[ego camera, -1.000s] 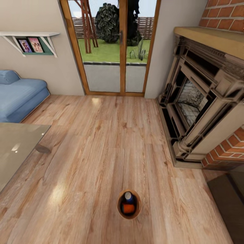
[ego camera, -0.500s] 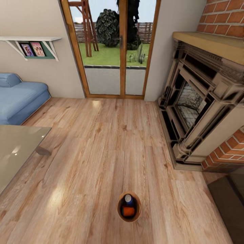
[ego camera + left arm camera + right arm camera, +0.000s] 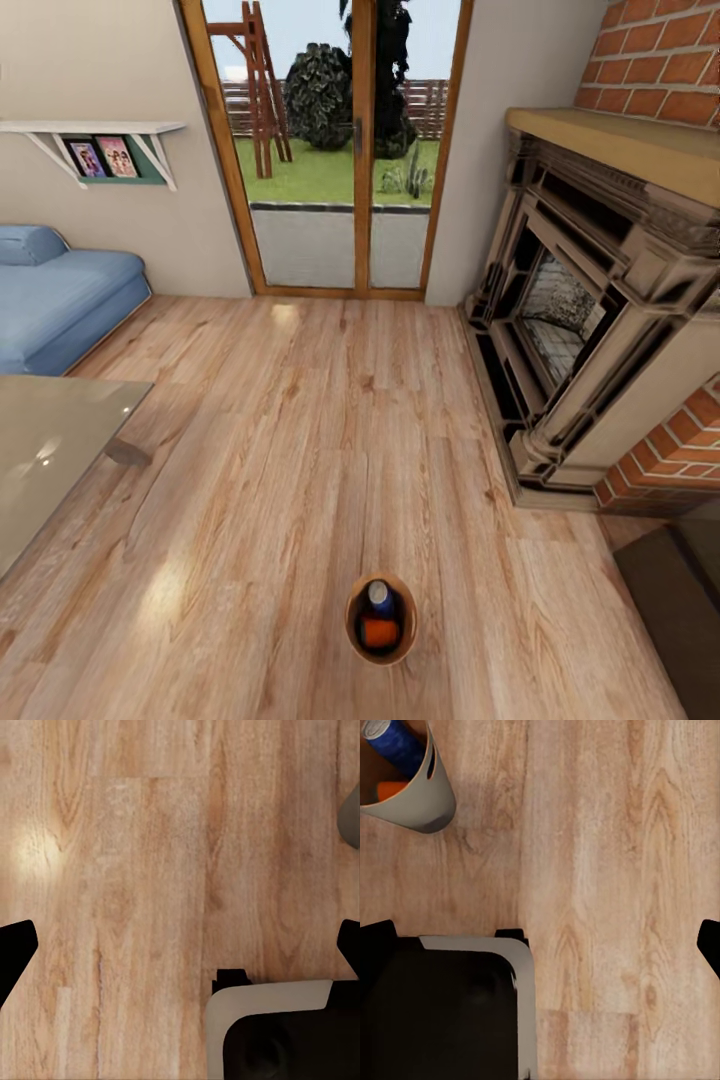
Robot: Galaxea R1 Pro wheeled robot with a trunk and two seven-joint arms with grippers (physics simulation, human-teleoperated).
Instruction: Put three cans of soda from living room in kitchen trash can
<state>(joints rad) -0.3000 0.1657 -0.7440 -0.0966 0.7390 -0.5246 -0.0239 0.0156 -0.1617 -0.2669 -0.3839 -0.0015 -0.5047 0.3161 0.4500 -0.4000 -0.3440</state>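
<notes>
I had the tash can standing on the living-room plank floor just ahead of my base, an orange can and a dark blue can inside it. Both sets of jaws stood apart, empty. Driving on could knock the bin over; I couldn't read any label.

1. A home living room is shown.
2. A light wood plank floor is laid throughout.
3. A blue sofa, a glass-topped low table, an ornate fireplace and a glazed garden door are seen.
</notes>
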